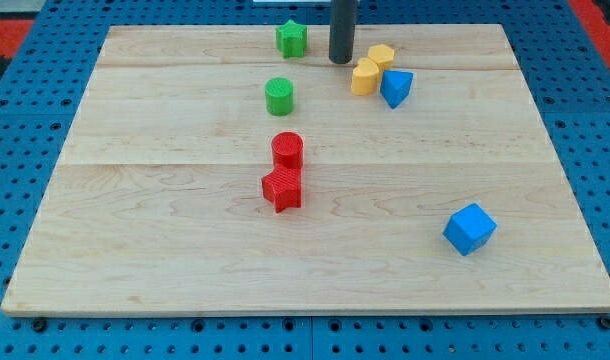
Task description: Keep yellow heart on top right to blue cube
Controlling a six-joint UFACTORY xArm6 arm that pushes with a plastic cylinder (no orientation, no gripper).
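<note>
Near the top of the wooden board [165,250], two yellow blocks sit touching: one, seemingly the yellow heart [364,76], at the view's left of a small blue block [395,87], the other yellow block [382,56] just above. Their exact shapes are hard to make out. The blue cube [470,229] lies well apart, toward the view's bottom right. My tip [340,60], a plain dark rod with nothing to open or close, stands just left of the yellow pair, clamping nothing. A green star [292,39], green cylinder [279,97], red cylinder [287,151] and red star [282,188] line the board's middle.
</note>
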